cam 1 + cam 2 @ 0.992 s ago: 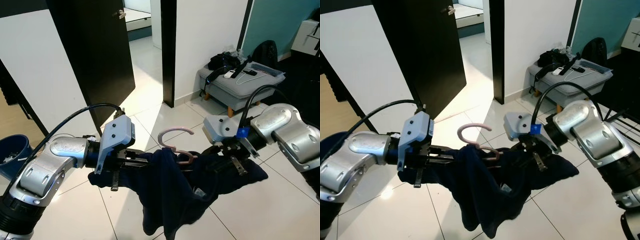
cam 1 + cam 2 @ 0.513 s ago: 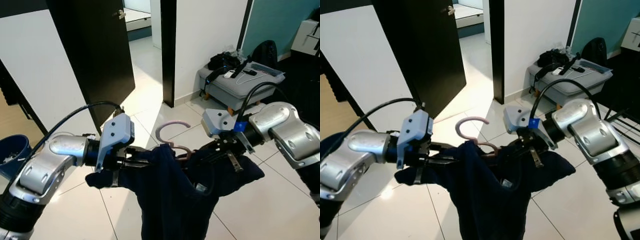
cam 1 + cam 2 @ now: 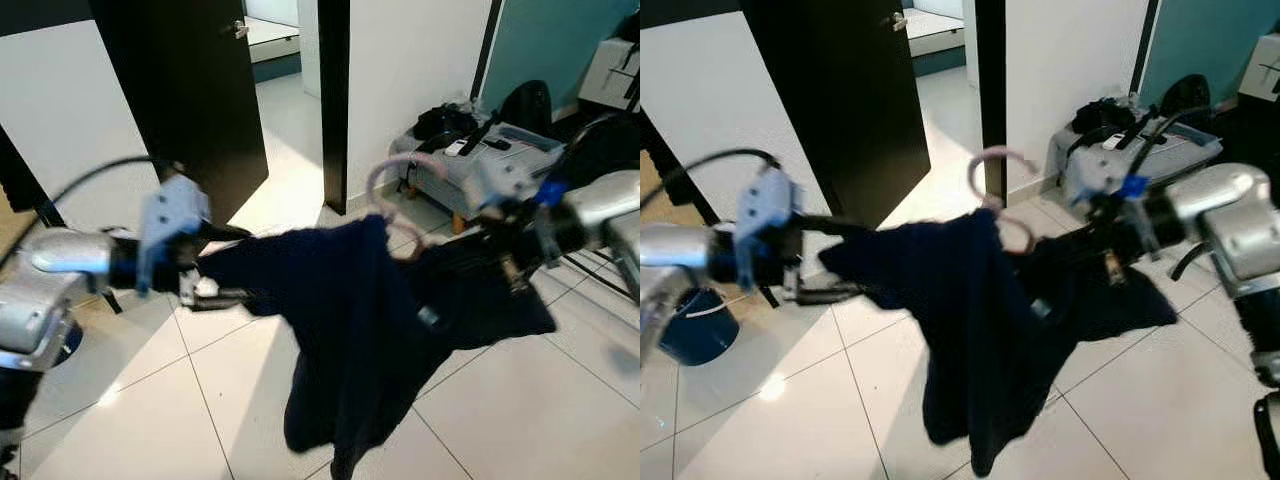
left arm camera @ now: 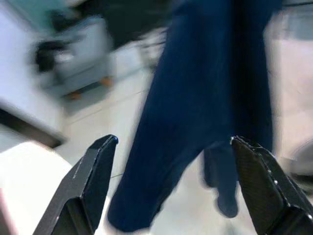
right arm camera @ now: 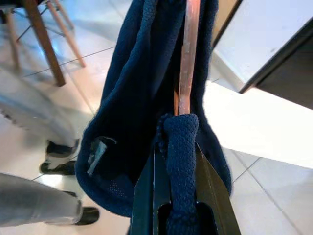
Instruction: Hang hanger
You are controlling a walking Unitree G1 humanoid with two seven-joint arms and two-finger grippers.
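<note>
Navy garment (image 3: pixel 350 330) on a pink hanger (image 3: pixel 385 190) hangs in the air in front of the black door (image 3: pixel 185 90), above the white tiled floor (image 3: pixel 520 400). I see my right gripper (image 5: pixel 178 161) with its fingers clenched on the garment's end and the hanger bar. My left gripper (image 4: pixel 171 188) is released, fingers spread wide, beside the garment's other end. Grey ottoman (image 3: pixel 470 165) beyond.

no readable text, labels, brands, numbers or signs anywhere, frames motion-blurred
</note>
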